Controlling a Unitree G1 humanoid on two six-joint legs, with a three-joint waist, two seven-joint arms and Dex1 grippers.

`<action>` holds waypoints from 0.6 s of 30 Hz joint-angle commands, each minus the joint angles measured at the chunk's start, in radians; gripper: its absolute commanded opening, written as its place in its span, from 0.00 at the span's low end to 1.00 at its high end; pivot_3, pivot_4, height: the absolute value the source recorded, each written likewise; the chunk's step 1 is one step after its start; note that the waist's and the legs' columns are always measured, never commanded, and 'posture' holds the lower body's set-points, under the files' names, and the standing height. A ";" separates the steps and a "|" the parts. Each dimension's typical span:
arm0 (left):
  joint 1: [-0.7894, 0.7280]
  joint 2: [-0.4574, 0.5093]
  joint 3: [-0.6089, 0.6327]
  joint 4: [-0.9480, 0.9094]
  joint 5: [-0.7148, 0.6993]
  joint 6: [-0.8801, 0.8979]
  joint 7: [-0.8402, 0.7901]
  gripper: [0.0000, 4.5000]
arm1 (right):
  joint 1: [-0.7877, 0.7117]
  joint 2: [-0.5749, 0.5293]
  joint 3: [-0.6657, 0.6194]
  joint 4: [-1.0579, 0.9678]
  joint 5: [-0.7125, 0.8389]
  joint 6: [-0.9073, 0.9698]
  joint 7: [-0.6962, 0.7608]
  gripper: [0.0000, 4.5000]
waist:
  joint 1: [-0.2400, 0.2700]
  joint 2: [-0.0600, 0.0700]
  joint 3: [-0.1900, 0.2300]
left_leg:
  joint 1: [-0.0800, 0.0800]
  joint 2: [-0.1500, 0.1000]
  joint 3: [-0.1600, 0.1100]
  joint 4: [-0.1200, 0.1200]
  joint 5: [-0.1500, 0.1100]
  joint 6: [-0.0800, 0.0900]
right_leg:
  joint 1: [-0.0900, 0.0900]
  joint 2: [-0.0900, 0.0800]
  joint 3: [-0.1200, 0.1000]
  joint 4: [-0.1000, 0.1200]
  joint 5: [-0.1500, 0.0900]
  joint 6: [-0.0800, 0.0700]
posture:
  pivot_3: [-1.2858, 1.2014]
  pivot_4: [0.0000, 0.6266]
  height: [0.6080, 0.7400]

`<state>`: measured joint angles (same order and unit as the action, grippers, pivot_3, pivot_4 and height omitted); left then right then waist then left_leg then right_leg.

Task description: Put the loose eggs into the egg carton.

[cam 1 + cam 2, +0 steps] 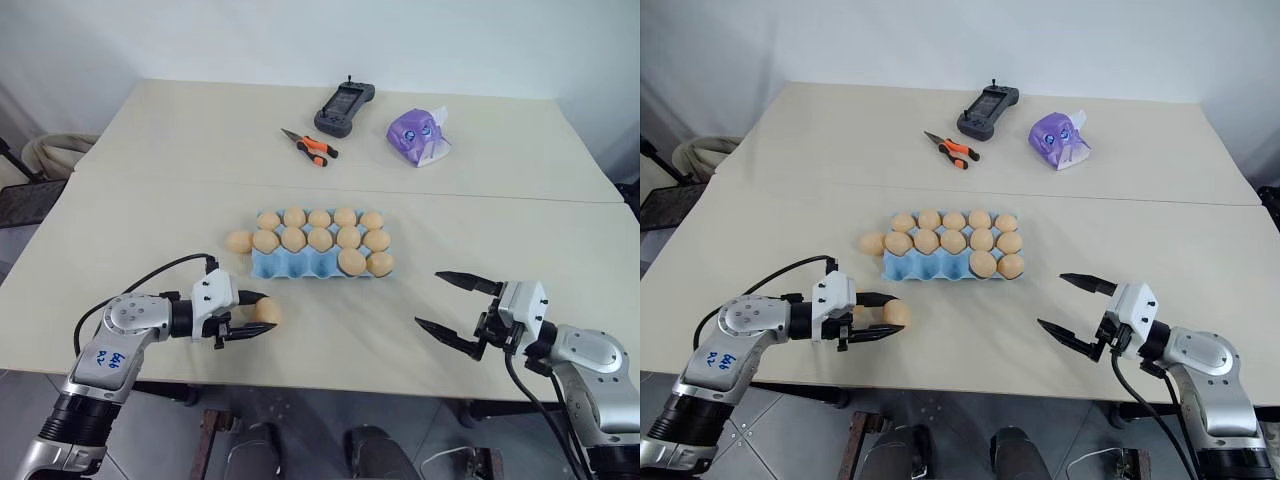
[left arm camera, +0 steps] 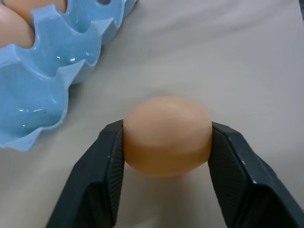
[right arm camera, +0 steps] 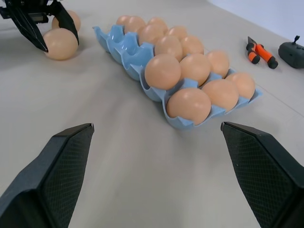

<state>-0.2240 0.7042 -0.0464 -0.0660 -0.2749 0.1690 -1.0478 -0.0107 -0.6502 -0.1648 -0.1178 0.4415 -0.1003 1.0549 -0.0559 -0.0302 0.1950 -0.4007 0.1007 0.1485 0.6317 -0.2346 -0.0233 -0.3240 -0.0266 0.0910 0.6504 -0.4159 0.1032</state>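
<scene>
Down near the front-left of the table (image 1: 150, 150), one loose egg (image 1: 266, 311) sits between the two black fingers of the left gripper (image 1: 256, 315) — the wrist view shows a finger pressed against each side of it, the egg low over the tabletop; whether it touches the surface I cannot tell. A second loose egg (image 1: 238, 241) lies on the table just beside the left end of the egg carton (image 1: 290, 265). Carton: light blue, in the middle of the table, long side across the view. Its back row and middle row hold five eggs each; the front row holds two eggs at the right end, and the three front cups to their left are bare blue. The gripped egg is in front of the carton's left end, apart from it. Right gripper (image 1: 457, 307) — fingers spread wide, nothing between them, off to the front-right of the carton and well apart from it, pointing in toward the table's middle. Farther back on the table: orange-handled pliers (image 1: 311, 146), a dark handheld controller (image 1: 344, 109) with a short antenna, and a purple tissue pack (image 1: 418, 136), all well apart from the carton.
</scene>
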 commanded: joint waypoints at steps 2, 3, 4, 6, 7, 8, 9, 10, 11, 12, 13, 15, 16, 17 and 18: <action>-0.062 -0.096 0.040 -0.022 -0.084 0.020 0.050 0.48 | -0.010 0.006 -0.010 -0.022 0.010 -0.006 -0.010 1.00 | 0.005 0.000 0.000 | 0.000 -0.001 -0.001 0.000 0.000 0.000 | 0.000 0.000 -0.001 0.000 0.000 0.000 | 0.52 0.24 1.00; -0.080 -0.117 0.043 -0.022 -0.089 0.032 0.066 0.48 | -0.011 0.006 -0.009 -0.021 0.009 -0.007 -0.011 1.00 | 0.006 0.000 0.000 | -0.001 -0.001 -0.001 0.001 0.000 0.001 | 0.000 0.000 -0.001 0.001 0.000 0.000 | 0.52 0.24 1.00; -0.102 -0.140 0.043 -0.015 -0.087 0.032 0.081 0.48 | -0.013 0.007 -0.008 -0.019 0.008 -0.007 -0.013 1.00 | 0.006 0.000 0.000 | -0.001 -0.001 -0.002 0.002 0.001 0.001 | 0.000 0.000 -0.001 0.001 0.000 0.001 | 0.52 0.24 1.00; -0.148 -0.177 0.023 0.019 -0.052 0.023 0.118 0.48 | -0.016 0.009 -0.006 -0.017 0.005 -0.008 -0.017 1.00 | 0.005 0.000 0.000 | -0.001 -0.001 -0.001 0.002 0.001 0.001 | 0.000 0.000 -0.001 0.001 0.001 0.001 | 0.52 0.24 1.00; -0.168 -0.192 0.012 0.037 -0.036 0.014 0.130 0.48 | -0.018 0.011 -0.004 -0.016 0.003 -0.008 -0.020 1.00 | 0.004 0.000 0.000 | -0.001 -0.001 -0.001 0.003 0.001 0.001 | 0.000 0.001 -0.001 0.002 0.001 0.001 | 0.52 0.24 1.00; -0.193 -0.212 -0.007 0.063 -0.016 0.010 0.145 0.48 | -0.018 0.014 0.000 -0.017 0.000 -0.009 -0.023 1.00 | 0.004 0.000 0.000 | -0.001 -0.002 -0.001 0.003 0.001 0.001 | 0.000 0.001 -0.001 0.002 0.001 0.001 | 0.52 0.24 1.00; -0.217 -0.232 -0.023 0.094 0.011 -0.005 0.165 0.48 | -0.017 0.017 0.002 -0.020 -0.002 -0.009 -0.028 1.00 | 0.004 0.000 0.000 | -0.001 -0.002 -0.001 0.004 0.001 0.001 | 0.000 0.001 -0.001 0.002 0.001 0.001 | 0.52 0.24 1.00; -0.245 -0.255 -0.036 0.133 0.039 -0.032 0.186 0.48 | -0.014 0.020 0.005 -0.025 -0.004 -0.008 -0.033 1.00 | 0.004 0.000 0.000 | -0.001 -0.003 -0.001 0.004 0.001 0.001 | 0.000 0.002 -0.001 0.002 0.001 0.001 | 0.52 0.24 1.00; -0.264 -0.271 -0.044 0.162 0.059 -0.053 0.200 0.48 | -0.012 0.022 0.006 -0.029 -0.006 -0.008 -0.036 1.00 | 0.003 0.000 0.000 | -0.001 -0.003 -0.001 0.004 0.001 0.001 | 0.000 0.002 -0.001 0.002 0.001 0.001 | 0.52 0.24 1.00; -0.289 -0.289 -0.048 0.199 0.075 -0.068 0.218 0.48 | -0.008 0.025 0.006 -0.034 -0.007 -0.006 -0.039 1.00 | 0.002 0.000 0.000 | -0.001 -0.003 -0.001 0.005 0.001 0.001 | 0.000 0.002 -0.001 0.002 0.001 0.001 | 0.52 0.24 1.00; -0.321 -0.311 -0.050 0.240 0.085 -0.080 0.233 0.48 | -0.005 0.027 0.006 -0.038 -0.009 -0.005 -0.043 1.00 | 0.001 0.000 0.000 | -0.001 -0.003 -0.001 0.005 0.001 0.001 | 0.000 0.002 0.000 0.002 0.001 0.002 | 0.52 0.24 1.00; -0.368 -0.344 -0.059 0.301 0.082 -0.094 0.223 0.48 | -0.001 0.031 0.007 -0.045 -0.012 0.000 -0.052 1.00 | 0.003 0.000 0.000 | -0.001 -0.003 -0.001 0.005 0.001 0.001 | -0.001 0.002 0.000 0.003 0.001 0.002 | 0.52 0.24 1.00; -0.383 -0.356 -0.066 0.324 0.081 -0.104 0.207 0.48 | 0.000 0.033 0.007 -0.048 -0.013 0.002 -0.058 1.00 | 0.003 0.000 0.000 | -0.002 -0.003 -0.001 0.006 0.001 0.001 | -0.001 0.003 0.000 0.003 0.001 0.002 | 0.52 0.24 1.00; -0.394 -0.367 -0.079 0.345 0.084 -0.117 0.186 0.48 | 0.003 0.034 0.008 -0.052 -0.015 0.002 -0.062 1.00 | 0.002 0.000 0.000 | -0.002 -0.003 -0.001 0.006 0.001 0.001 | -0.001 0.003 0.000 0.003 0.001 0.002 | 0.52 0.24 1.00; -0.402 -0.374 -0.087 0.361 0.087 -0.128 0.172 0.48 | 0.005 0.034 0.009 -0.055 -0.017 0.002 -0.065 1.00 | 0.003 0.000 0.000 | -0.002 -0.003 -0.001 0.006 0.001 0.001 | -0.001 0.003 0.000 0.003 0.001 0.002 | 0.52 0.24 1.00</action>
<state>-0.6166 0.3401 -0.1210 0.2884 -0.1905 0.0719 -0.8540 -0.0107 -0.6182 -0.1511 -0.1309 0.4180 -0.0971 1.0002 -0.0532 -0.0304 0.1950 -0.4023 0.0974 0.1482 0.6374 -0.2334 -0.0224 -0.3245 -0.0239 0.0909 0.6530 -0.4154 0.1050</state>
